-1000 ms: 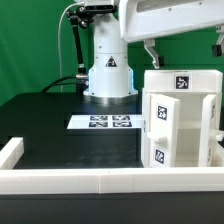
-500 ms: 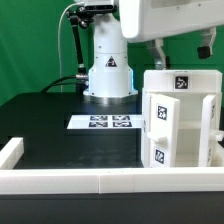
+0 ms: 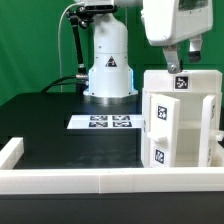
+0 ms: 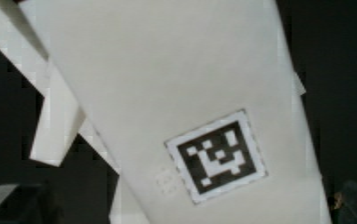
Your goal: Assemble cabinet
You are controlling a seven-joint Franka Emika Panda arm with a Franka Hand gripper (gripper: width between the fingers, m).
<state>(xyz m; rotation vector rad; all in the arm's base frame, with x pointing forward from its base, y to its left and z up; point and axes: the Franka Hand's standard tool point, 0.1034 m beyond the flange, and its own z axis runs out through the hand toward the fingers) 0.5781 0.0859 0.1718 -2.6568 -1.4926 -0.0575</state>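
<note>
The cabinet (image 3: 180, 125) is a white box with black-and-white tags, standing on the black table at the exterior view's right. A tag lies on its top face (image 3: 183, 83). My gripper (image 3: 186, 58) hangs just above that top face, with its fingers (image 3: 172, 60) apart and nothing between them. In the wrist view the cabinet's white top panel (image 4: 157, 90) with its tag (image 4: 219, 152) fills the picture. My gripper (image 4: 178, 216) is close above it, and its fingertips only show as dark shapes at the frame's corners.
The marker board (image 3: 103, 122) lies flat on the table in front of the robot base (image 3: 108, 70). A low white border wall (image 3: 90, 181) runs along the table's front edge and the exterior view's left side (image 3: 10, 150).
The arm's hand has moved slightly down, staying above the cabinet's top. The cabinet has not moved.
</note>
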